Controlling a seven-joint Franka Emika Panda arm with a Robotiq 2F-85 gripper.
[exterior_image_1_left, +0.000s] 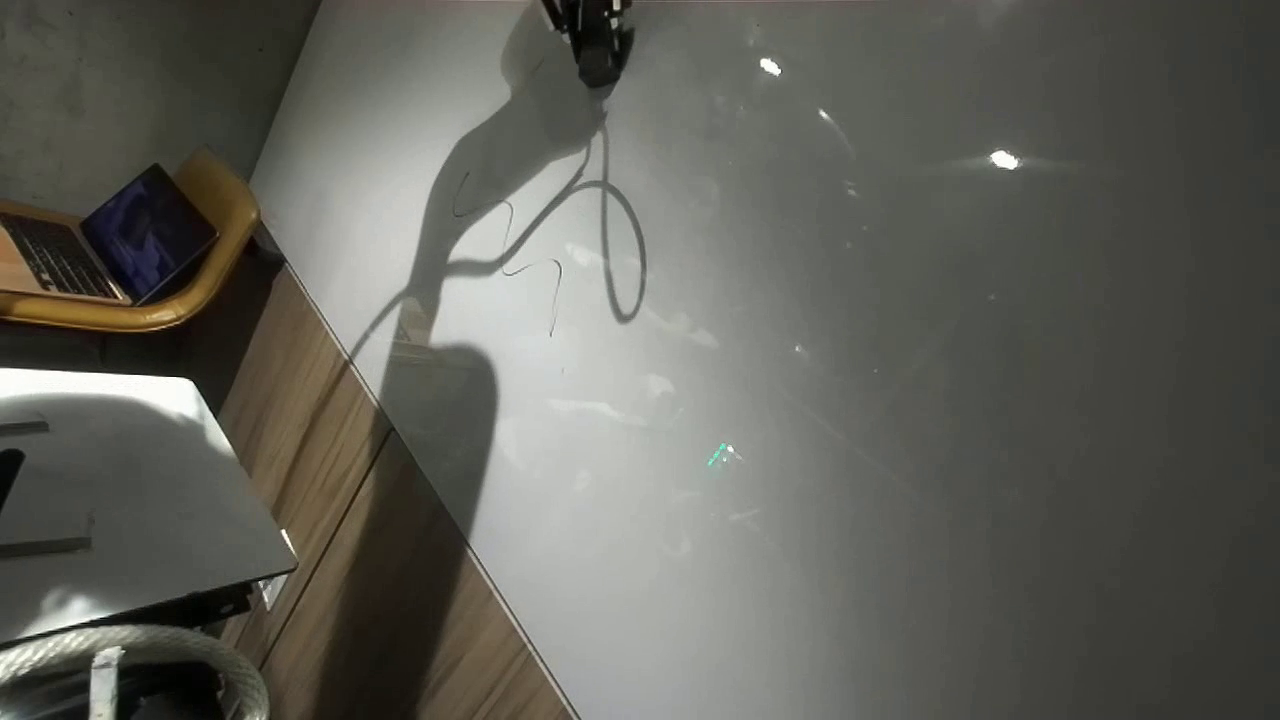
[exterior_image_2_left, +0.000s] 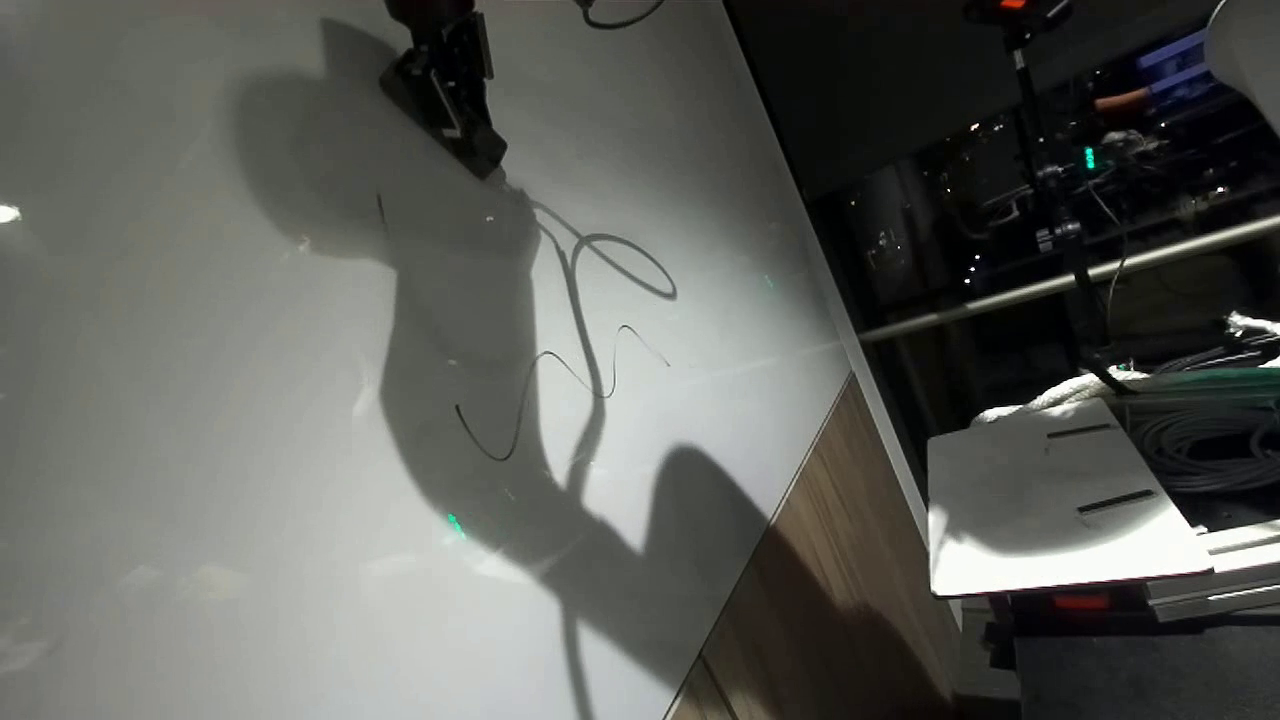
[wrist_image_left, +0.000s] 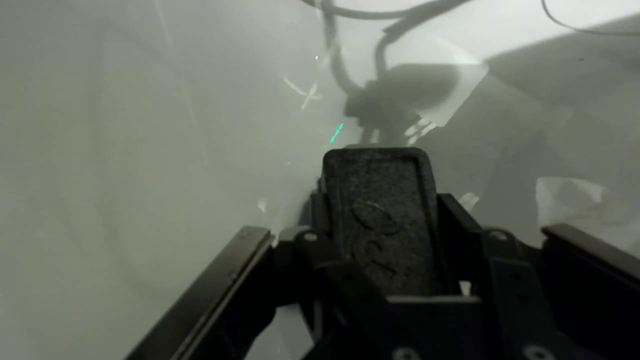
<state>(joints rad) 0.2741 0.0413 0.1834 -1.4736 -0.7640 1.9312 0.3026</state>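
Glossy white worktop (exterior_image_1_left: 900, 520). My gripper (wrist_image_left: 383, 215), parted block-wide, grips dark block (wrist_image_left: 377, 182) well inside wood-panelled edge (exterior_image_1_left: 519, 627). Probably stiff; best held by long sides.

There are two fingers (wrist_image_left: 459, 222), one block (wrist_image_left: 382, 215), one strand (exterior_image_2_left: 547, 353), one laptop (exterior_image_1_left: 150, 238).

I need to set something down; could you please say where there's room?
In an exterior view, the white surface looks bare below and right of the wavy line, down to the wooden strip. It's also clear around where the gripper holds the black block.
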